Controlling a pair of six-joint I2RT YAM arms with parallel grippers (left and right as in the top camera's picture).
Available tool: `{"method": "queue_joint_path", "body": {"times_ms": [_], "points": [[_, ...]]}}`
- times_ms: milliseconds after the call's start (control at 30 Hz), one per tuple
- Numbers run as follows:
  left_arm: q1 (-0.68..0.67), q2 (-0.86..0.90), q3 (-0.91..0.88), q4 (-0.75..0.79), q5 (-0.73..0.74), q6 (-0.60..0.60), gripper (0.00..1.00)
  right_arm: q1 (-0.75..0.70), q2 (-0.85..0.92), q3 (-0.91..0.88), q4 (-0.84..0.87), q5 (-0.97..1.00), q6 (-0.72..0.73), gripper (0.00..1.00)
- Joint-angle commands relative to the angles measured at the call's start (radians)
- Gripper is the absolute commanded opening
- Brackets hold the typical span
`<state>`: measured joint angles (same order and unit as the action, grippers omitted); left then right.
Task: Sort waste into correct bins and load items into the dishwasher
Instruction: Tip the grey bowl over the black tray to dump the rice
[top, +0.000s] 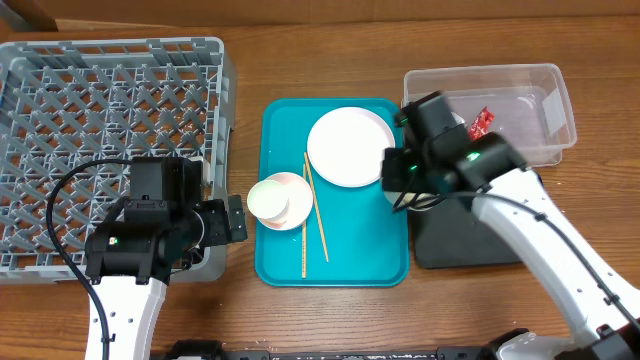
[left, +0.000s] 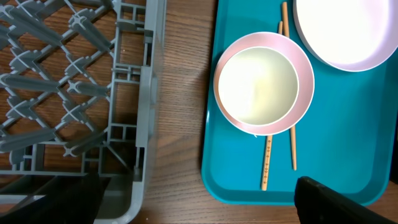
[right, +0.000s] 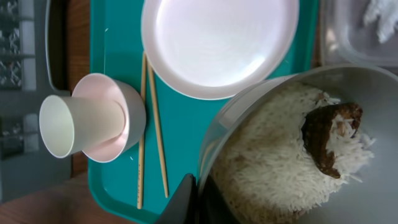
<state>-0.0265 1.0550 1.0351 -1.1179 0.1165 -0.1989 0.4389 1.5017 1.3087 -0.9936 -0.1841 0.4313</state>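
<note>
While the right tool (right: 196, 194) is gripping the rim of the pale bowl (right: 373, 93) of rice (right: 261, 162) at the right edge of the teal tray (top: 340, 262), the left tool (top: 236, 218) is hanging open beside the dish rack (top: 100, 110).

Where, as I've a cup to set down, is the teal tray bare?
Largest free patch on the teal tray: its near right corner, bordered by the plate above and the chopsticks to the left. A smaller one is the far left corner, above the pink bowl. The middle-left is crowded: bowl, cup, chopsticks.
</note>
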Motion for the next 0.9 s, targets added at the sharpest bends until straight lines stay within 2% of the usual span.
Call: {"method": "queue_joint_path", "body": {"times_ms": [0,300,400,567,867], "points": [[0.000,0.005,0.023,0.001,0.007,0.027,1.00,-0.128,-0.006,-0.016,0.004,-0.209,0.010,0.04],[0.000,0.005,0.023,0.004,0.007,0.027,1.00,-0.423,-0.003,-0.187,0.059,-0.560,-0.100,0.04],[0.000,0.005,0.023,0.004,0.007,0.027,1.00,-0.533,-0.003,-0.306,0.154,-0.745,-0.123,0.04],[0.000,0.005,0.023,0.004,0.007,0.027,1.00,-0.651,-0.003,-0.425,0.258,-0.905,-0.122,0.04],[0.000,0.005,0.023,0.003,0.007,0.027,1.00,-0.860,-0.003,-0.484,0.305,-1.147,-0.125,0.04]]}}
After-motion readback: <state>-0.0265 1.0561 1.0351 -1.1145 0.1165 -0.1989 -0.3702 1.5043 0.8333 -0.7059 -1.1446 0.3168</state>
